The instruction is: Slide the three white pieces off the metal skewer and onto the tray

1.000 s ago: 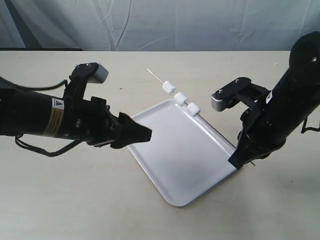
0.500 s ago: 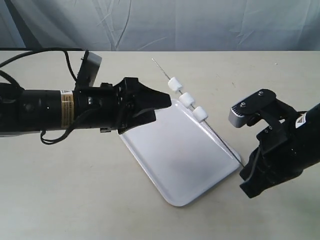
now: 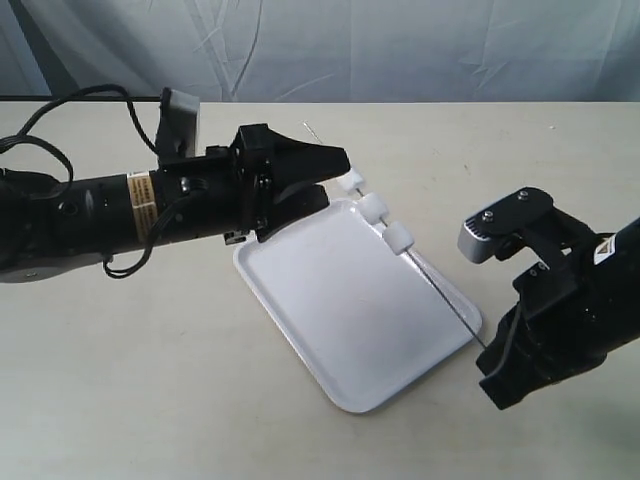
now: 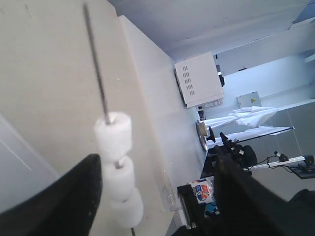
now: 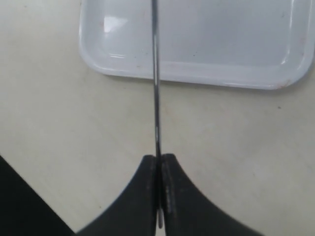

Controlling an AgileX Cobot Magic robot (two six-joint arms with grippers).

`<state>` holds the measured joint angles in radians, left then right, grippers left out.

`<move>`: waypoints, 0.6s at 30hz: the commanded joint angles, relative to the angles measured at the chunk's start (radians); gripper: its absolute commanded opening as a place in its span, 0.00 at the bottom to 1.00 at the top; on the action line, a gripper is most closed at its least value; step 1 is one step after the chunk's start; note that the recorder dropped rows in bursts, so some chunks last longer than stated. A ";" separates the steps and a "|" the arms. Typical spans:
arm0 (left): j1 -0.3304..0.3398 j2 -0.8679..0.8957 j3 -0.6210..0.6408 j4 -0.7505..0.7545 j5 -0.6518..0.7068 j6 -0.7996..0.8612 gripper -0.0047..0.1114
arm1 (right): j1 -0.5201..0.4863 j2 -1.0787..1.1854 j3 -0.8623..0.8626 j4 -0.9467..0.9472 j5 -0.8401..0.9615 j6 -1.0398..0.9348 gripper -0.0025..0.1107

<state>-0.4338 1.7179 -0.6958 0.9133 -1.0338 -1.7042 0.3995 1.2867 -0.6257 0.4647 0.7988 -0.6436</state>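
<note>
Three white pieces (image 3: 373, 208) sit in a row on the metal skewer (image 3: 440, 290), which slants over the far right edge of the white tray (image 3: 330, 320). My right gripper (image 3: 488, 348) is shut on the skewer's near end, just off the tray's right corner; the right wrist view shows the skewer (image 5: 155, 88) pinched between the fingertips (image 5: 158, 160) with the tray (image 5: 197, 81) beyond. My left gripper (image 3: 338, 163) stands open at the farthest piece. In the left wrist view the pieces (image 4: 119, 174) lie between its fingers (image 4: 158, 162), close to one finger, with the bare skewer tip (image 4: 96, 73) beyond.
The beige table (image 3: 150, 400) lies under everything. A pale curtain (image 3: 400, 50) hangs behind the table's far edge. Black cables (image 3: 60, 110) loop over the left arm at the back left.
My left gripper has swung from the tray's front left up to the skewer and opened wider. My right gripper came nearer, tilting the skewer over the tray.
</note>
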 commanded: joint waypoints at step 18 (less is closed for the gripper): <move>-0.007 0.004 -0.075 0.068 0.114 -0.026 0.58 | 0.002 -0.003 0.021 0.045 -0.010 -0.038 0.02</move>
<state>-0.4338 1.7179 -0.7670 0.9758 -0.9296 -1.7262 0.3995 1.2867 -0.6074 0.4940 0.7929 -0.6707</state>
